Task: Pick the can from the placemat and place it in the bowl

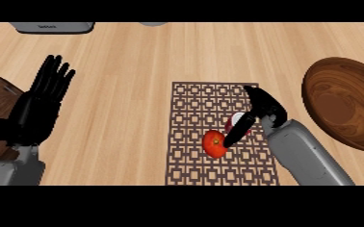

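The red can (214,144) is seen lying on the patterned placemat (206,168), approx. centre of the desk (135,67). The right robot hand (259,111) is open at the can, not yet grasping it. The wooden bowl (334,101) is set at right, apart from the mat. The left robot hand (39,106) is held released, fingers up, at the left edge.

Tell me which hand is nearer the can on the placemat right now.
Right. The right hand is at the can, its thumb reaching down across it. The left hand rests open at the view's left edge, off the placemat.
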Controlling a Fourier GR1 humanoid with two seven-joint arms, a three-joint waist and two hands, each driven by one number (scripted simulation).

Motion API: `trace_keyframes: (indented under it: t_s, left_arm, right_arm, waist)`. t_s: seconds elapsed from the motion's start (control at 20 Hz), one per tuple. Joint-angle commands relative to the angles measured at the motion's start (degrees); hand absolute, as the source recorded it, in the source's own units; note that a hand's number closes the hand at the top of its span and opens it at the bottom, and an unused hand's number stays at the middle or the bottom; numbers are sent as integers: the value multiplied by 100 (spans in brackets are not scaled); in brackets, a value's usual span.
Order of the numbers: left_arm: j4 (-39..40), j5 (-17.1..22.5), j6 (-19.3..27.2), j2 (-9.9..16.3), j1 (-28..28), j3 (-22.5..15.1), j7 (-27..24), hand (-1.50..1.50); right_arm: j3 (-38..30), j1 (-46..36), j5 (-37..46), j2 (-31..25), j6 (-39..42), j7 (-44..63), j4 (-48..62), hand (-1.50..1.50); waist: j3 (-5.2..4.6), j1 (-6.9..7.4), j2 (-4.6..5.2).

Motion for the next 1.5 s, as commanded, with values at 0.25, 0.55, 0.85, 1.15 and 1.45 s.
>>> trace_keyframes:
  t_s: [0.25,0.55,0.85,1.15,1.45]
  left_arm:
    - [475,-134,-107,-84,-439,113,-43,0]
    - [-172,-164,-51,-140,17,125,190,0]
    - [11,-151,-17,-199,40,183,158,0]
    - [77,-195,12,-141,163,276,86,0]
    - [-41,-174,140,-239,387,404,-53,0]
  right_arm:
    - [388,-275,217,91,677,362,553,150]
    - [345,-413,402,52,873,408,349,150]
    - [1400,436,514,-1047,1718,-2342,-957,150]
    - [2207,501,1036,-2077,1963,-4435,-2775,150]
    - [1151,1369,1326,-3894,826,-6129,-3822,150]
  waist:
    - [4,-22,40]
    - [8,5,4]
    - [20,-229,-75]
    - [50,-476,-219]
    - [60,-678,-151]
